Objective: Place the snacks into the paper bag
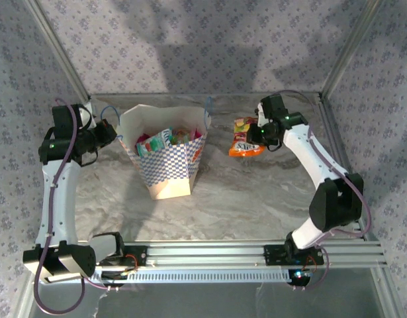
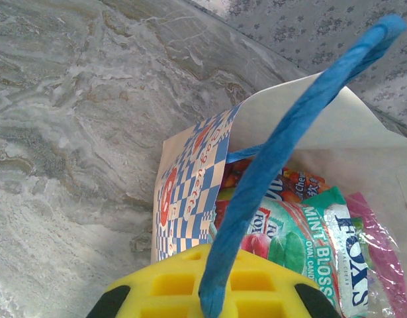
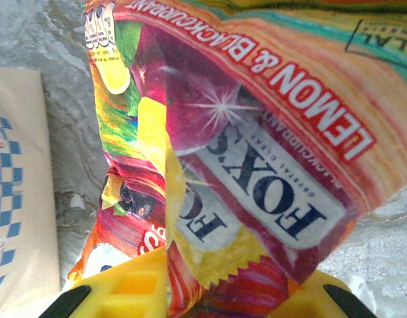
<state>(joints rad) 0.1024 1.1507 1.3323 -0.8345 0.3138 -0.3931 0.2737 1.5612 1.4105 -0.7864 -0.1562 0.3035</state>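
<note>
Top external view places the paper bag (image 1: 165, 173) upright left of centre on the table (image 1: 256, 199), mouth open upward, with several snacks (image 1: 165, 139) already standing inside. At the bag's left rim is the left gripper (image 1: 109, 131). In the left wrist view its jaws are fully closed on the blue cord handle (image 2: 282, 146), which holds the mouth open. Over the snacks lying outside, well to the right of the bag, sits the right gripper (image 1: 259, 134). In the right wrist view its yellow fingers (image 3: 124, 285) are drawn in around the crimped end of the lemon-and-blackcurrant packet (image 3: 276, 165), and the film is creased between them. The grip appears made, though its firmness cannot be confirmed. The packet's long axis runs straight away from the fingers. The bag mouth lies to the left of this gripper, so the carry should be a lift followed by a leftward traverse. The right arm is the nearer one.
</note>
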